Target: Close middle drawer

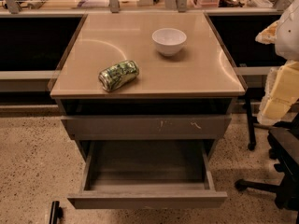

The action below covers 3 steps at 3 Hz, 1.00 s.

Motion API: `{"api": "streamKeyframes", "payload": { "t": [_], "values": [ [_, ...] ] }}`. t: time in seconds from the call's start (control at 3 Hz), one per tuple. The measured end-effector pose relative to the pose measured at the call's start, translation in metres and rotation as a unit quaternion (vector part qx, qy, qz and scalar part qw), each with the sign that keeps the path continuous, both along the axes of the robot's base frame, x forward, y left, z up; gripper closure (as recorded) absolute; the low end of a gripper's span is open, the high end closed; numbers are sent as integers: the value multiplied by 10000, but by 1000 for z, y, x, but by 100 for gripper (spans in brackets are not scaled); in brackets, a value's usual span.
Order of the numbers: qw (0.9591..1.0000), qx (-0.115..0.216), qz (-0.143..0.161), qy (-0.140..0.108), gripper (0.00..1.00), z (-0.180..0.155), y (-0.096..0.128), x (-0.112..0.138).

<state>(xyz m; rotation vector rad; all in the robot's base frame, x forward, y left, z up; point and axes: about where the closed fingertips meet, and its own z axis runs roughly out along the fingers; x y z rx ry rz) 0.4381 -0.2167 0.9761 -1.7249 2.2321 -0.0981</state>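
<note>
Middle drawer (147, 199) stands pulled open, pincer (55, 212) high beside the desk top's right edge.

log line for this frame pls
middle drawer: pulled out, not yet closed | gripper: in view | arm: at right edge, clear of drawer

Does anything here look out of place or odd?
The middle drawer hangs pulled far out, empty; a green can lies on its side on the countertop. The gripper sits at the right edge, clear of the drawer.
</note>
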Motion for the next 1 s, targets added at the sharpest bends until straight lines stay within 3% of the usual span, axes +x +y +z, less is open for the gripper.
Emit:
{"api": "streamKeyframes", "payload": {
  "t": [0.67,1.0],
  "values": [
    [9998,181,-67,-60,0,-14,-2,-4],
    [9950,966,-226,106,0,-84,-4,-22]
  ]
}}
